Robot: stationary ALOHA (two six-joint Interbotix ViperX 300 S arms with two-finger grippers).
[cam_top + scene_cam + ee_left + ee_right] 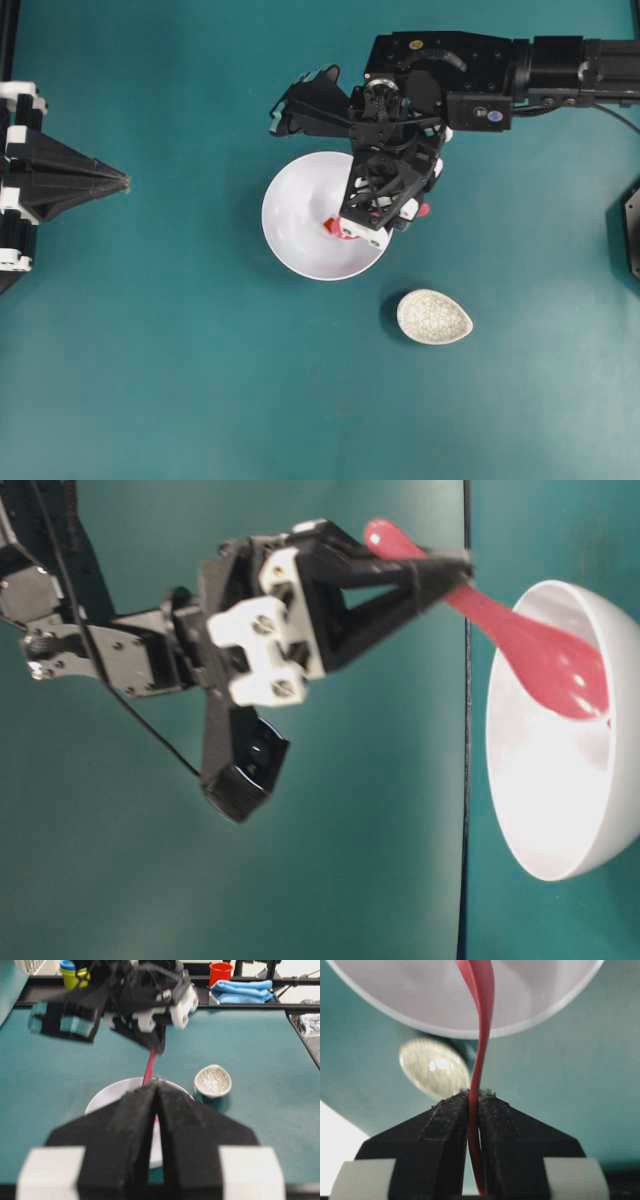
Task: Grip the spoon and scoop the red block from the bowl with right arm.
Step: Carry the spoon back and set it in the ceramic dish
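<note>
My right gripper hangs over the right side of the white bowl, shut on the handle of the pink spoon. The table-level view has the fingertips clamped on the handle and the scoop slanting down inside the bowl. In the right wrist view the handle runs from between the jaws up over the bowl rim. A bit of red shows beside the gripper; I cannot tell the red block from the scoop. My left gripper rests shut at the far left, holding nothing.
A small speckled off-white oval dish lies on the teal table just right of and nearer than the bowl. At the table's far edge stand a red cup, a blue cloth and stacked cups.
</note>
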